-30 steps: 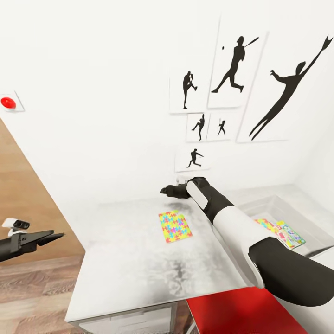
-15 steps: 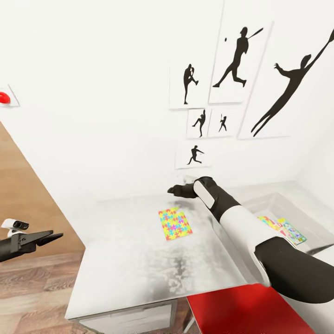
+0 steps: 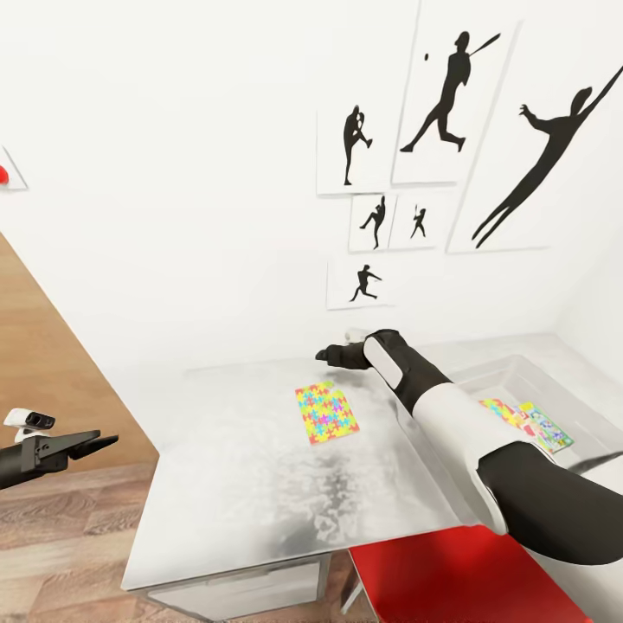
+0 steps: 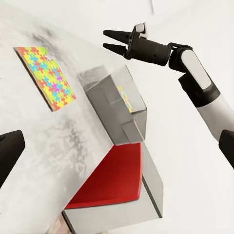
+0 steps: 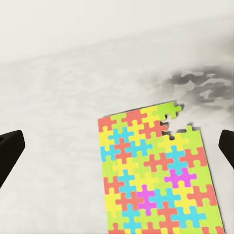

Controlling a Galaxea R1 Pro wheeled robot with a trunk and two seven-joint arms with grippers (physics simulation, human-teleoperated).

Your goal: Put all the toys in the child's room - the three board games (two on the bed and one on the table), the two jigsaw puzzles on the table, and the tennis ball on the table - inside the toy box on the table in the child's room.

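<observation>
The right gripper (image 4: 113, 40), jaws spread and empty, hangs above the far edge of the pale grey tabletop (image 3: 260, 484), over a multicoloured flat jigsaw puzzle (image 3: 325, 412) lying mid-tabletop. A second puzzle (image 3: 500, 410) lies inside the light grey plastic toy box (image 3: 519, 374) at the right end. The left gripper (image 3: 91, 444) hangs parted beyond the left edge.

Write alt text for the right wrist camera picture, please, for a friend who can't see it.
A multicoloured jigsaw puzzle lies flat on a pale grey table, one piece missing near a corner. The open right tool hovers above it, its two dark fingertips showing at the picture's side edges.
</observation>
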